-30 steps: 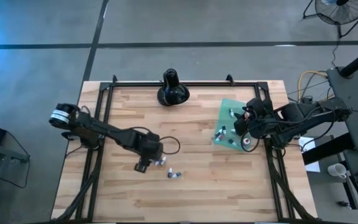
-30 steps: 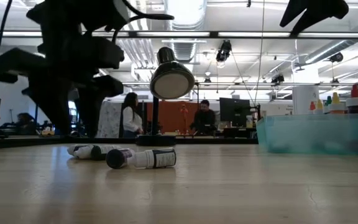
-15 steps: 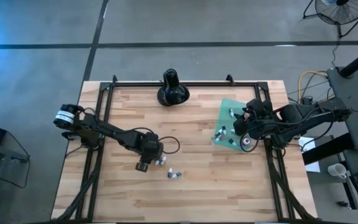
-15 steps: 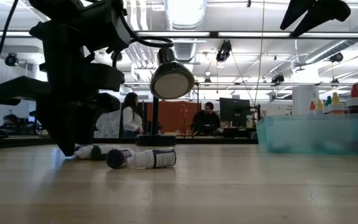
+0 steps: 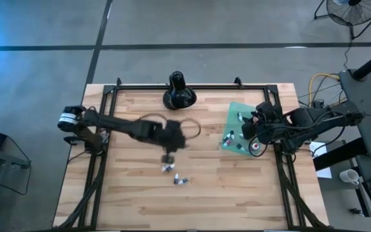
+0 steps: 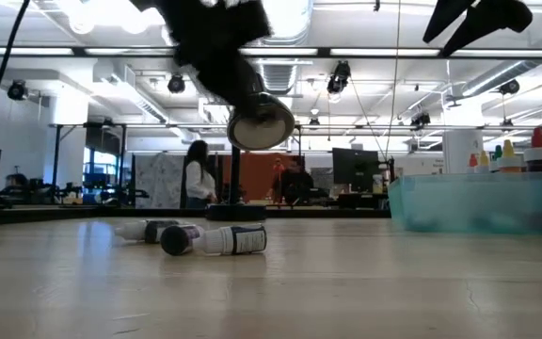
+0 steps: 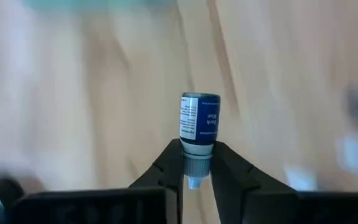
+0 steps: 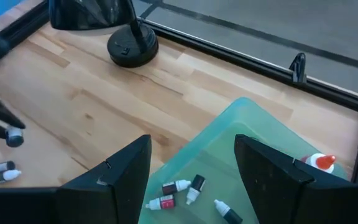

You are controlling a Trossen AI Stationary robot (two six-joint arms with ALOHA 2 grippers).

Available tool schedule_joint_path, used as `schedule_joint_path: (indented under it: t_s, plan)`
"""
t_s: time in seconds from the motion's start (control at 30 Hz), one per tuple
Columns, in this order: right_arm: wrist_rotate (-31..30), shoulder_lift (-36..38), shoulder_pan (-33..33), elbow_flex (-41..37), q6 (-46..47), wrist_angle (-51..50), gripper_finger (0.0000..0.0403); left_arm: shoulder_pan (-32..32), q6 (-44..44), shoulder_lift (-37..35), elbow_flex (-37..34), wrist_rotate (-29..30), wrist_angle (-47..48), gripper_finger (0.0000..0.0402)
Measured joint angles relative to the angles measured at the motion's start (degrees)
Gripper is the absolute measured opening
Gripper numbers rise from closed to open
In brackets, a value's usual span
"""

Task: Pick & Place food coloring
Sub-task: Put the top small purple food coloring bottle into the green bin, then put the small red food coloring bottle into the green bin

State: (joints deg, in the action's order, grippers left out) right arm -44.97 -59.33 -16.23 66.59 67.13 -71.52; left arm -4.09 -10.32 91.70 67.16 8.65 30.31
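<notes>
Carry step: keep grip firm, travel level toward teal tray (image 5: 234, 122), clear its wall before release. Left gripper (image 7: 192, 163) pinching small white-and-dark vial (image 7: 199, 122) by cap end, above table (image 5: 134, 200) middle. Right gripper (image 8: 191, 180) spread, waiting over tray. Several vials (image 5: 176, 175) left on wood. Both wrist views show pinch; high view blurs it.

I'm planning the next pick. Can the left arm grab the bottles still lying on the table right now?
Probably not yet: the left gripper is already shut on a small bottle, so its fingers are occupied. Nothing else blocks the bottles on the table.
</notes>
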Motion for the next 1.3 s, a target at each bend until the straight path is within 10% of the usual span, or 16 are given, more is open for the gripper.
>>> schedule_joint_path:
  t_s: [0.47, 0.77, 1.3]
  plan:
    - [-13.73, 0.11, -1.95, 11.91, -5.81, -0.25, 0.0224, 7.28, 2.23, 30.73, 37.02, -7.57, -21.48, 0.0037]
    - [-9.13, 0.00, -2.01, 11.20, -0.72, -5.33, 0.0224, 7.12, 8.21, 48.49, 67.88, -1.23, 9.36, 0.0129]
    - [-9.04, -0.04, -1.99, 8.45, -0.25, -8.00, 0.0224, 4.79, -1.97, 3.42, 10.32, -7.32, 7.08, 0.0153]
